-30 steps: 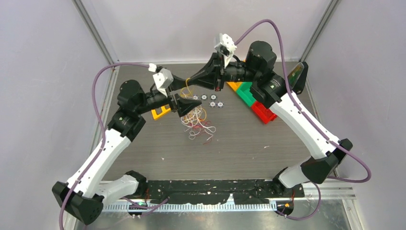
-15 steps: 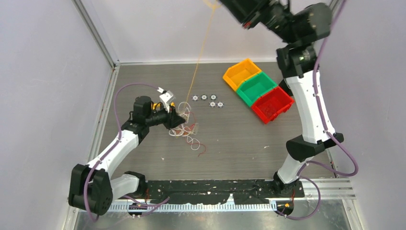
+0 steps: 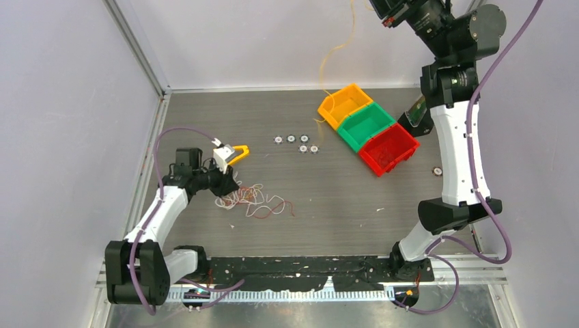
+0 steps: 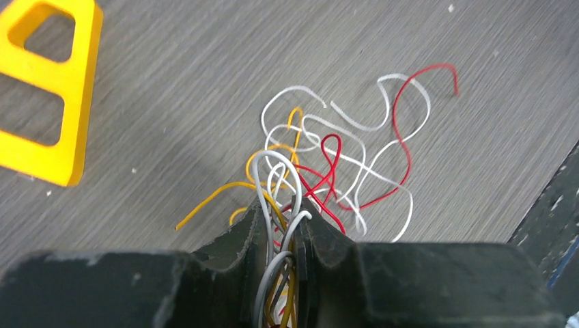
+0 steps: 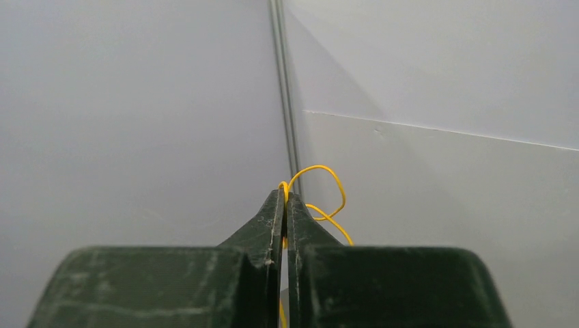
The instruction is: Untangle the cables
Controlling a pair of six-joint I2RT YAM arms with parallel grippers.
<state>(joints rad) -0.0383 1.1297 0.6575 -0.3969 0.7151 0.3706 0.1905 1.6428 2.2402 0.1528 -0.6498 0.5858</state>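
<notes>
The cables [image 3: 254, 199] lie as a small tangle of white, red and yellow-orange wires left of the table's middle. My left gripper [image 3: 229, 186] sits low at the tangle's left end. The left wrist view shows this gripper [image 4: 283, 222] shut on several white and yellow strands, while the rest of the tangle [image 4: 341, 157] fans out loose on the table beyond the fingertips. My right arm is raised high at the back right, its fingertips cut off by the top edge. My right gripper [image 5: 285, 199] is shut on one yellow cable [image 5: 328, 195]. That yellow cable [image 3: 321, 74] hangs down towards the yellow bin.
Yellow bin [image 3: 336, 95], green bin [image 3: 365, 125] and red bin [image 3: 388, 147] stand in a diagonal row at the back right. Several small round pieces [image 3: 291, 139] lie mid-table. A flat yellow piece [image 3: 235, 152] [image 4: 51, 89] lies just behind my left gripper.
My left gripper has shut on the tangle and dragged it left and nearer. The right arm has swung up and right, and the yellow cable it holds now hangs apart from the bundle.
</notes>
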